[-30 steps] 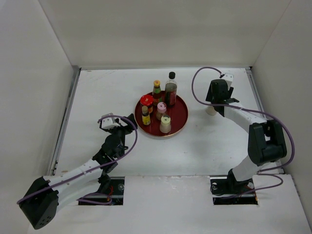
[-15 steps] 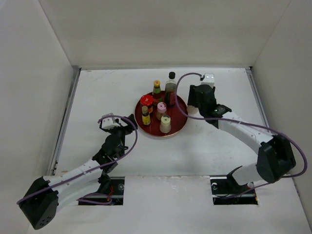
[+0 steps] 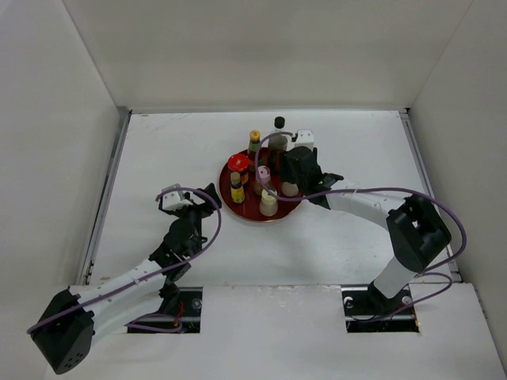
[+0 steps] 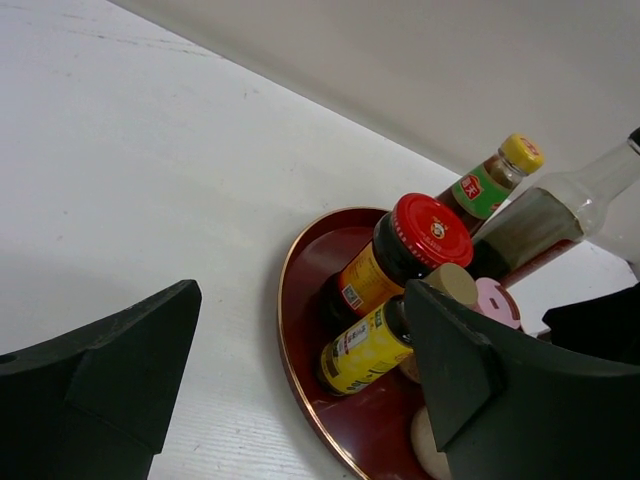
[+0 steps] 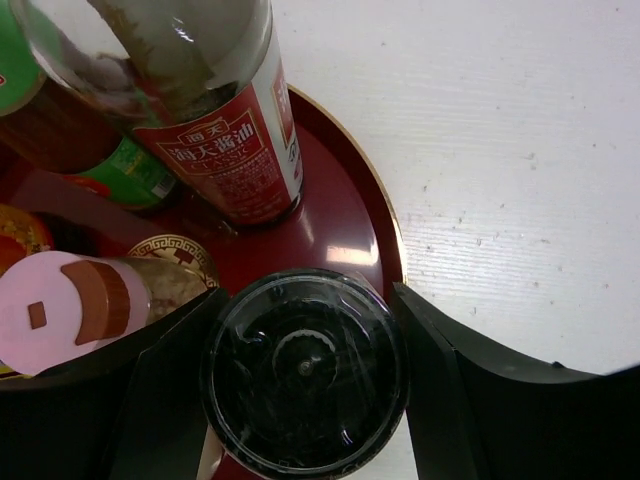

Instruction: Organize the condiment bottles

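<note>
The round red tray (image 3: 238,210) holds the tall dark-sauce bottle (image 3: 278,139), the green-labelled yellow-capped bottle (image 3: 254,142), a red-lidded jar (image 3: 238,164), a small yellow-labelled bottle (image 3: 237,191), a pink-topped shaker (image 3: 262,176) and a pale-topped shaker (image 3: 269,203). My right gripper (image 3: 291,179) is shut on a cream shaker with a dark clear top (image 5: 305,370), over the tray's right inner edge (image 5: 352,205), beside the tall bottle (image 5: 225,130). Whether it rests on the tray I cannot tell. My left gripper (image 4: 300,330) is open and empty, just left of the tray (image 4: 298,375).
White side walls and a back wall close in the white table. In the left wrist view the red-lidded jar (image 4: 425,232) and yellow-labelled bottle (image 4: 365,350) stand nearest the tray's left rim. The gold emblem (image 5: 175,255) shows between the bottles.
My right gripper has carried the dark-topped shaker from the right side of the table leftward to the tray. The left arm has barely moved.
</note>
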Tool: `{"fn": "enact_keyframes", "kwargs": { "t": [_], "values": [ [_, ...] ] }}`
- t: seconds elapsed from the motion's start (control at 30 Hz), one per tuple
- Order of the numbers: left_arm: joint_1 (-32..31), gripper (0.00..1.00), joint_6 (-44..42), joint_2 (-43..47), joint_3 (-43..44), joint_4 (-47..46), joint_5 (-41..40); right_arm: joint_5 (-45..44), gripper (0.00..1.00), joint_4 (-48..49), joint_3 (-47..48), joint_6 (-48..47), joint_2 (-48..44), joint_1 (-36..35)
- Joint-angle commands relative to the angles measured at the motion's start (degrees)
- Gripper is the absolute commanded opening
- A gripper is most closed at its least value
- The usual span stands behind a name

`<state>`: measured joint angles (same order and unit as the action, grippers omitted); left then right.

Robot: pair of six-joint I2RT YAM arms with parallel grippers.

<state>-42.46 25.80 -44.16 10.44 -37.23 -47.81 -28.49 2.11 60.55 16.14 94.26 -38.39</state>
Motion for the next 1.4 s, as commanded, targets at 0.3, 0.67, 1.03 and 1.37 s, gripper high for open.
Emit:
{"fn": "enact_keyframes", "kwargs": {
  "t": [0.3,0.67,1.03,1.37],
  "values": [
    [-1.09,0.92,1.27,-0.4,5.02,6.1,-1.23,-2.09,1.0,8.0,-2.62,0.38,-8.72,-1.38],
    [2.15,0.85,3.9,-10.93,25.74,33.94,-1.06,-9.21,1.0,5.9,-21.25,10.82,-28.51,1.7],
    [10.68,0.88,7.24,-17.54,38.08,43.3,16.08,-9.13,1.0,7.11,-27.94,18.57,-28.6,1.44],
    [11.21,0.91,10.67,-12.79,33.6,47.86,18.28,-7.98,1.0,6.68,-28.74,21.04,-28.34,3.81]
  ]
}}
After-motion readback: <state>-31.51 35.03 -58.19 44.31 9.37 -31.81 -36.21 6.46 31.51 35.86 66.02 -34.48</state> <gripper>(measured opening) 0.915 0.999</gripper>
